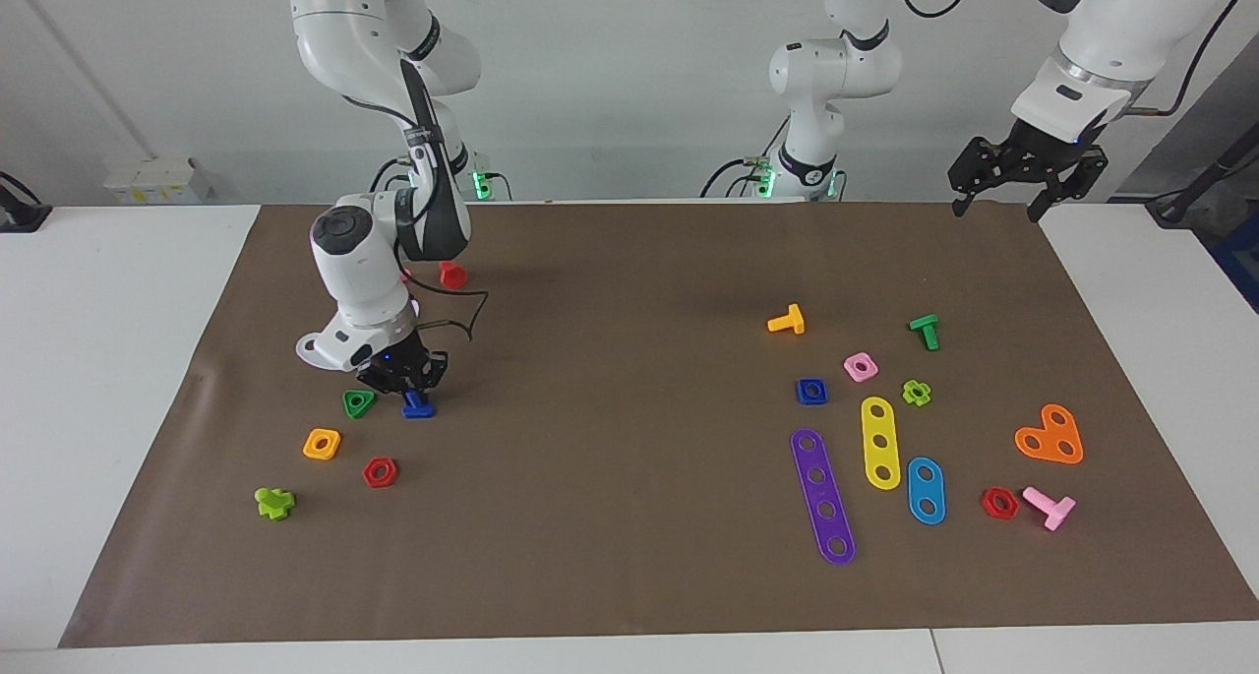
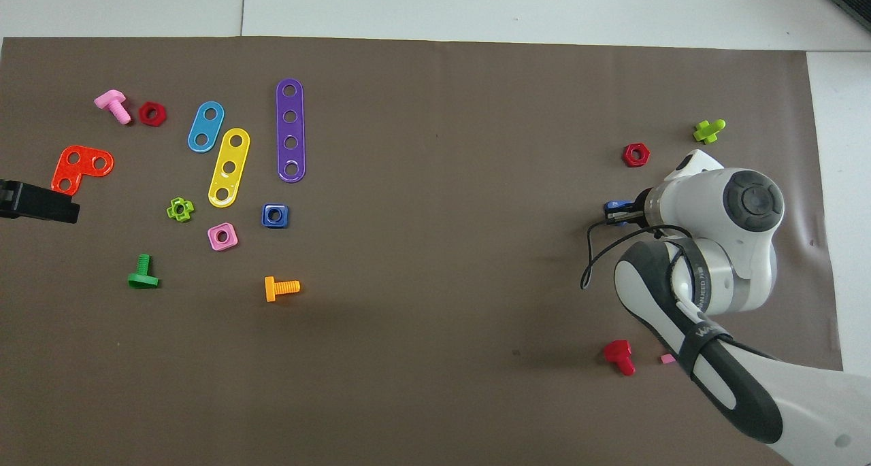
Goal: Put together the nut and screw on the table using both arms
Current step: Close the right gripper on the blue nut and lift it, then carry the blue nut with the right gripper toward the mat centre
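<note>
**Overhead view: right wrist hides most of the grip**

In the overhead view the right arm's white wrist covers the right gripper (image 2: 620, 211); only a sliver of the blue screw (image 2: 614, 205) and the finger ends show past the wrist housing. The green triangle nut (image 1: 358, 403) and orange square nut (image 1: 322, 444) cannot be seen there at all. The left gripper (image 2: 37, 203) is cut off at the frame edge, only a black block showing.

The facing view settles the grasp: the right gripper (image 1: 408, 383) has its fingers closed on the shaft of the screw (image 1: 418, 405), whose flat head sits at or just above the mat (image 1: 629, 290), toward the right arm's end of the table. The green triangle nut lies just beside it. A red hex nut (image 1: 380, 471) and a lime bolt (image 1: 274, 502) lie farther from the robots.

The nut (image 1: 811, 391) lies untouched toward the left arm's end, beside a pink square nut (image 1: 861, 366) and near the purple strip (image 1: 822, 495).

The left gripper (image 1: 1023, 172) waits, fingers spread, raised over the mat's corner.
</note>
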